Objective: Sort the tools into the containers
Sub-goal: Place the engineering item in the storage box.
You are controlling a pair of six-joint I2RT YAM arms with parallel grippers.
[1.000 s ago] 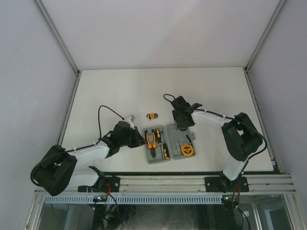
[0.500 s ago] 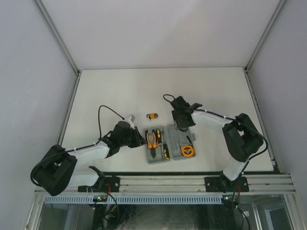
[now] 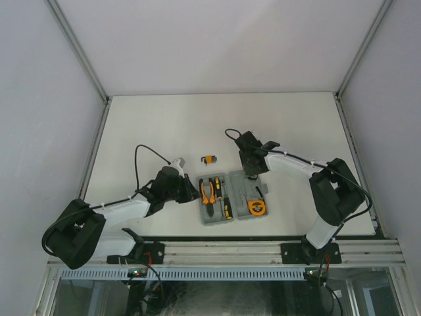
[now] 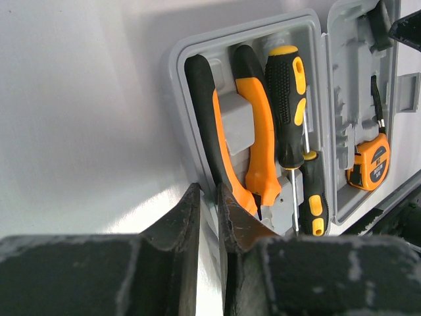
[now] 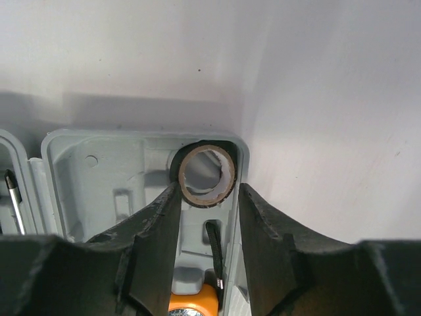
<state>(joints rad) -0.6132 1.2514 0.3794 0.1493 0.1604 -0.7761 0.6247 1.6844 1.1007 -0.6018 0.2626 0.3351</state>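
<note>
My right gripper (image 5: 208, 188) hovers above the glossy black ring (image 5: 206, 172) in the far right corner of the grey moulded plastic case (image 5: 66, 141). My left gripper (image 4: 209, 192) pinches the left rim of the case.

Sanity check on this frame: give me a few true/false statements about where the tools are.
The pliers lie in the case. True.
The tape measure shares the pliers' half. False: it sits in the other half.
The hex key set lies on the table, outside the case. True.
The black ring lies on the bare table. False: it sits in a corner recess of the case.
</note>
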